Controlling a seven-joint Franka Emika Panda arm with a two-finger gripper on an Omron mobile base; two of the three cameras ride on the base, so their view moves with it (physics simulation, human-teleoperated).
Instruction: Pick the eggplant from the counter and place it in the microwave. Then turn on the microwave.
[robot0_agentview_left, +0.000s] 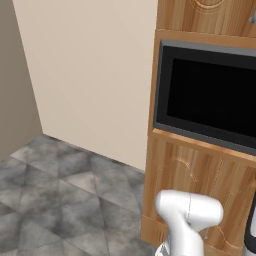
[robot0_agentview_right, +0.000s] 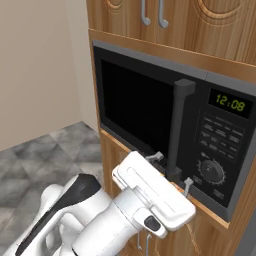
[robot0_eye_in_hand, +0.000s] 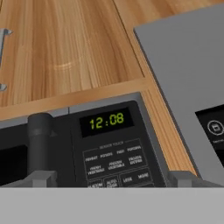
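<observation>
- The end effector (robot0_agentview_right: 172, 172) hangs just in front of the microwave (robot0_agentview_right: 150, 120), at the foot of its vertical bar handle (robot0_agentview_right: 178, 127). Its jaws stand spread wide with nothing between them, the button panel roughly between the two fingertips (robot0_agentview_right: 156, 156).
- The microwave door (robot0_agentview_right: 135, 107) looks shut, its black glass flush with the frame in both base views.
- Judged from this, the step in hand is turning on the microwave. No eggplant can be seen here, and no tabletop either, so I cannot tell where the eggplant lies, which way its stem end points or how its long axis runs.
- The next move calls for pressing the start button on the panel. The left side carries the hinge.
- The handle's long axis runs upright, at the door's edge beside the button panel (robot0_agentview_right: 220, 145).
- On that panel, the green display (robot0_eye_in_hand: 106, 122) reads 12:08 and sits above the buttons, with the dial (robot0_agentview_right: 212, 170) lower down.
- In the hand view, the handle's top stands just beside the display.
</observation>
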